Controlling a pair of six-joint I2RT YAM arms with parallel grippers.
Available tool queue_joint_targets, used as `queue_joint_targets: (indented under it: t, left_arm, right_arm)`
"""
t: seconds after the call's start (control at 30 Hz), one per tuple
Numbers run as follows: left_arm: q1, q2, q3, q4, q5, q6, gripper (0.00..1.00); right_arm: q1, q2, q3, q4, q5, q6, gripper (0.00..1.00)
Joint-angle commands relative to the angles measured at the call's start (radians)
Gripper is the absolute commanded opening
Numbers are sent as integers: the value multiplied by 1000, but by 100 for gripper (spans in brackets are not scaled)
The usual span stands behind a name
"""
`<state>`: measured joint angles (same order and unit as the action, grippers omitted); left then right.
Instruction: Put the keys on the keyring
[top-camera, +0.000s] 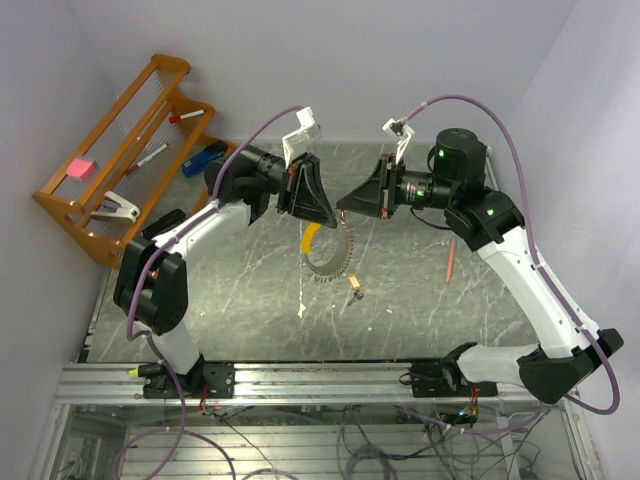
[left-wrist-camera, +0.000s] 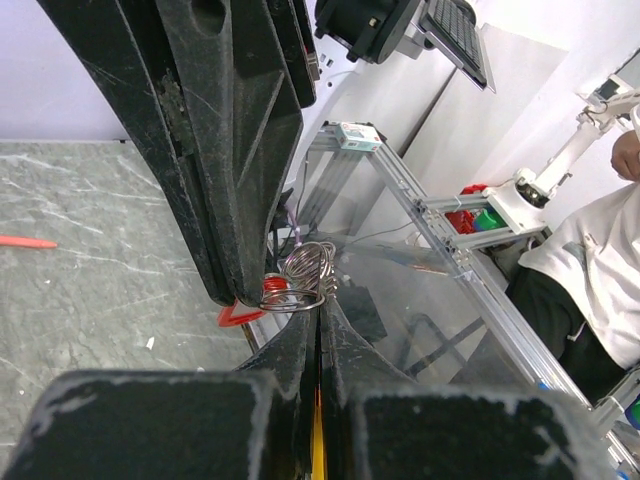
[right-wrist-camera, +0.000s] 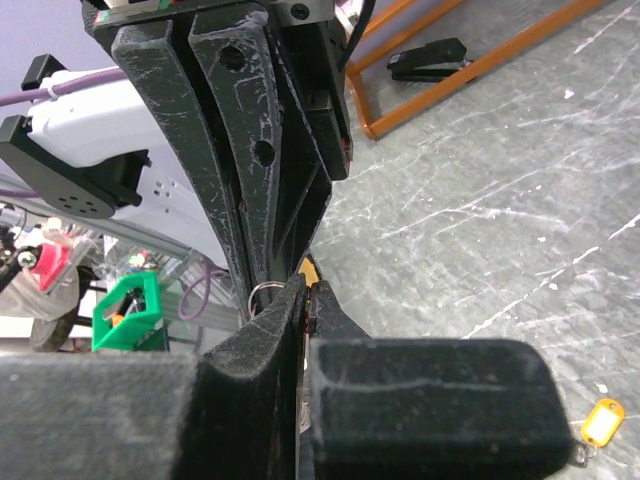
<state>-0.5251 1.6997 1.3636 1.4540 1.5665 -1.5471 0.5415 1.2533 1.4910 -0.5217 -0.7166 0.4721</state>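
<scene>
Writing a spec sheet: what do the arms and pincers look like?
The left arm and right arm have white shells, black joints and purple cables; green lights dot the right. The left pincer and right pincer are scuffed black wedges.

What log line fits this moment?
left tool: shut on ring | right tool: shut, tip at ring | ring: held above table | red key: at ring

A table topped in grey, white-veined marble is enclosed by pale lilac walls and is evenly lit. An orange wooden rack is set against the left wall, and an aluminium rail is fixed along the near edge. Past that edge, a metal frame and a person in white are seen.
</scene>
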Motion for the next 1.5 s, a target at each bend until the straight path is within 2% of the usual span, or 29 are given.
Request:
queue_joint_targets:
  t: [0.0, 0.2, 0.4, 0.67, 1.47]
  left_arm:
    - [40, -44, 79, 261, 26, -128, 7]
    - [40, -49, 84, 261, 27, -98, 7]
    - [40, -59, 54, 261, 27, -68, 7]
    - [42, -37, 23, 262, 26, -78, 7]
    - [73, 26, 29, 267, 24, -142, 7]
  right_arm:
    - [8, 31, -11, -243, -93, 30, 0]
    - [7, 50, -26, -249, -196, 87, 0]
    - [2, 42, -88, -121, -305, 155, 0]
    - [0, 26, -28, -137, -248, 68, 0]
    - [-5, -23, -3, -16, -182, 45, 0]
